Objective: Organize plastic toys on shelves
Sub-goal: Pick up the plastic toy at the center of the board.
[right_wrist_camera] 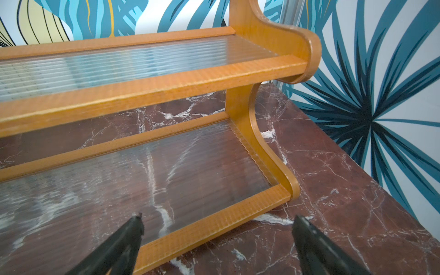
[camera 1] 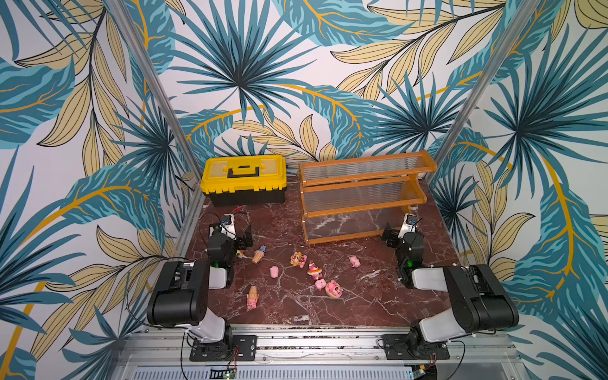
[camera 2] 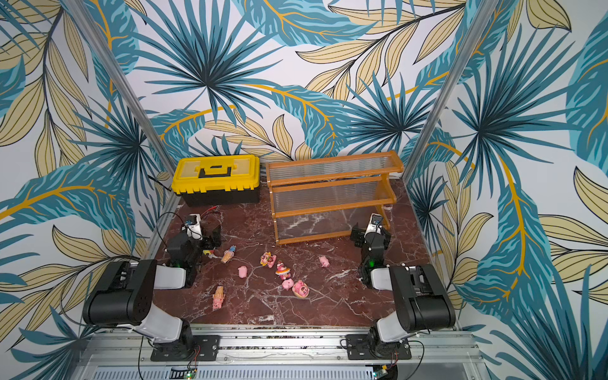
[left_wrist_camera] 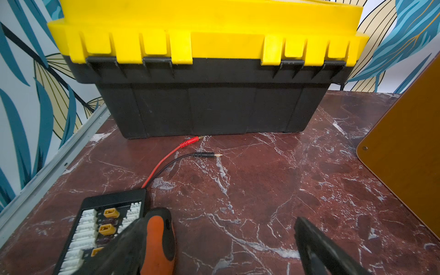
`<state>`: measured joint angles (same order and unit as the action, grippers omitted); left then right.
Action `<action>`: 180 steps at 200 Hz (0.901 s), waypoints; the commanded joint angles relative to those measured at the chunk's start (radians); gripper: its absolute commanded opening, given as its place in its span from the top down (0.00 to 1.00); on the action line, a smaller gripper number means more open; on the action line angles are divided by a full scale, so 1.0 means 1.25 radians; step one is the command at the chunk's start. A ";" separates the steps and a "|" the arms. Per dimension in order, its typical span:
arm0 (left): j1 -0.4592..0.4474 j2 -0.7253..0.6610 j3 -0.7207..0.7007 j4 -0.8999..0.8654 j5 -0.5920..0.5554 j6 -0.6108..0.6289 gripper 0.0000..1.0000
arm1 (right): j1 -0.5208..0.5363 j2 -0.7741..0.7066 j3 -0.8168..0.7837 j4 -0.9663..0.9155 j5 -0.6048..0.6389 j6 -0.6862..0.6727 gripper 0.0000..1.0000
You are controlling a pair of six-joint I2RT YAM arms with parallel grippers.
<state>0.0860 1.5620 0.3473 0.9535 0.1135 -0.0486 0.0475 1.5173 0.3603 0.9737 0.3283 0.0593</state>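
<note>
Leaf-patterned wallpaper [camera 1: 250, 65] closes in three sides of the red-brown marble tabletop [camera 1: 362, 306], and a grey aluminium rail [camera 1: 312, 335] runs along the near edge. At the back, the yellow-lidded black plastic toolbox [camera 1: 243, 179] and the stepped orange-brown wooden shelves with clear ribbed panels [camera 1: 345, 237] stand side by side with a narrow gap between them. The shelves' right end sits close to the wall.

Bare marble lies open between that rack and the small pink and tan plastic toys [camera 1: 274, 271], which are scattered mid-table, well apart from it. One toy [camera 1: 241, 253] is half hidden beside the left arm.

The left gripper [left_wrist_camera: 219, 221] gapes wide and empty, facing the toolbox. The right gripper [right_wrist_camera: 217, 217] is just as wide and empty, at the lowest tier's right front corner.

A black connector board [left_wrist_camera: 114, 200], cut off by the frame, carries print too small to read. Red and black leads [left_wrist_camera: 189, 142] trail from it, and an orange-and-black tool handle [left_wrist_camera: 157, 240] is blurred beside a finger.
</note>
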 commanded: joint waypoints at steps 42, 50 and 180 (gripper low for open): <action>-0.001 0.004 0.018 0.015 0.005 0.010 0.00 | 0.001 0.004 0.008 -0.014 -0.013 -0.007 0.01; -0.001 0.004 0.018 0.015 0.006 0.010 0.00 | 0.001 0.001 -0.005 0.012 -0.015 -0.006 0.01; 0.006 -0.573 0.117 -0.698 0.035 -0.496 0.00 | 0.006 -0.573 0.187 -0.916 -0.467 0.387 0.01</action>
<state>0.0883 0.9043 0.4858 0.2596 0.0029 -0.4206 0.0475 0.6628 0.4885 0.1463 0.0422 0.3664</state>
